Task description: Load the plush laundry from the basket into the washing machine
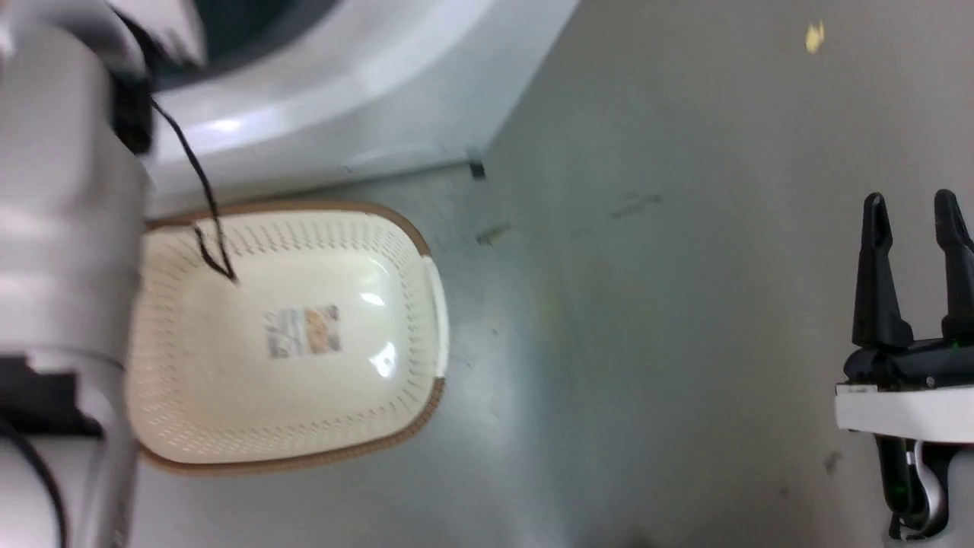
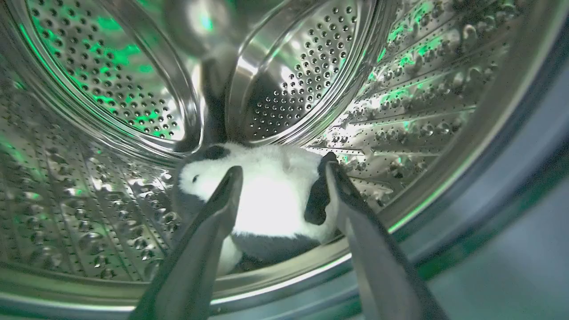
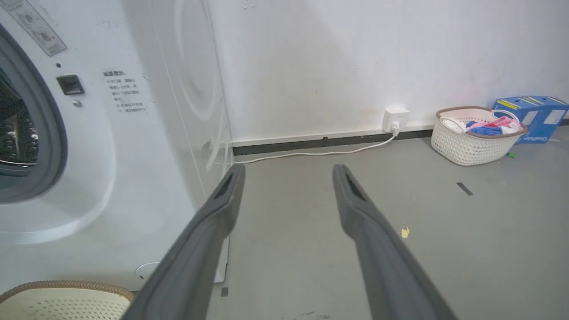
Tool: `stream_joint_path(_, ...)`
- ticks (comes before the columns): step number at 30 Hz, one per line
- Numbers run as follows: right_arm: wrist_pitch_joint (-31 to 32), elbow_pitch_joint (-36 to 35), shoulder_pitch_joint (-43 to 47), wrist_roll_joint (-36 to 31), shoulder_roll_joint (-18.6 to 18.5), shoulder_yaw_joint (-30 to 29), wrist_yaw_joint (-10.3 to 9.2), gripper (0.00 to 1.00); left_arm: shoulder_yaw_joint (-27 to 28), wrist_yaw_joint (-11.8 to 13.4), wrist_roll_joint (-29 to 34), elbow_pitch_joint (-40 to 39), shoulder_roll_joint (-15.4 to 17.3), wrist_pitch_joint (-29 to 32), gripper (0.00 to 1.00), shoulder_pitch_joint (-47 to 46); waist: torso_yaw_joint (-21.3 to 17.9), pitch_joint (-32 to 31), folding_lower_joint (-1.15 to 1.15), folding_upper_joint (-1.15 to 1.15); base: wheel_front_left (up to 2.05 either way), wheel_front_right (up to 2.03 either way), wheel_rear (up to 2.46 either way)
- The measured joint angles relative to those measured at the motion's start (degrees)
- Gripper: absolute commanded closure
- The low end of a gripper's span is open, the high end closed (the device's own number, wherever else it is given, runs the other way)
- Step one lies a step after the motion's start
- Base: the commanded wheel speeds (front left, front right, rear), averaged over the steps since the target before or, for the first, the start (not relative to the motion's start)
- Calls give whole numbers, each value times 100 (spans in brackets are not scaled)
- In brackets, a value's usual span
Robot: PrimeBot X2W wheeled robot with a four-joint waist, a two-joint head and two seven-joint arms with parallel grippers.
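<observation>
Inside the washing machine (image 2: 89, 200), plush laundry (image 2: 271, 200), basket (image 1: 415, 320) label (image 1: 302, 332) (print illegible).

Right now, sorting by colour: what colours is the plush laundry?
Plush laundry: white with black patches; best in left wrist view.

The black-and-white panda toy (image 2: 266, 200) lies on the lower wall of the steel drum (image 2: 400, 89) inside the white washing machine (image 3: 146, 133). The cream, brown-rimmed basket (image 1: 228, 380) stands upright on the floor (image 1: 685, 304) just beside the machine front.
</observation>
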Motion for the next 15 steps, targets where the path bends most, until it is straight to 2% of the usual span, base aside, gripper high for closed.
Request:
stream_joint_path(3, 0, -51, 75, -131, 0, -23, 0, 0, -69, -29, 42, -140, -65, -37, 0, 388, 109, -250, 0, 0, 0, 0, 0)
stream_joint_path(9, -1, -96, 475, -408, -64, -36, 0, 0, 76, -31, -168, -1811, -487, -62, 0, 2290, 563, -1182, -2, 0, 0, 0, 0)
stream_joint_path(10, -1, -96, 475, -408, -64, -36, 0, 0, 76, -31, -168, -1811, -487, -62, 0, 2290, 563, -1182, -2, 0, 0, 0, 0)
stream_joint_path(11, 0, -100, 631, -459, -73, -49, 0, 0, 133, -41, -240, -2302, -597, -64, 0, 2957, 700, -1457, -2, 0, 0, 0, 0)
stream_joint_path(15, 0, -100, 884, -525, -76, -22, 0, 0, 410, -18, -466, -3231, -898, -63, 0, 4163, 981, -1970, -3, 0, 0, 0, 0)
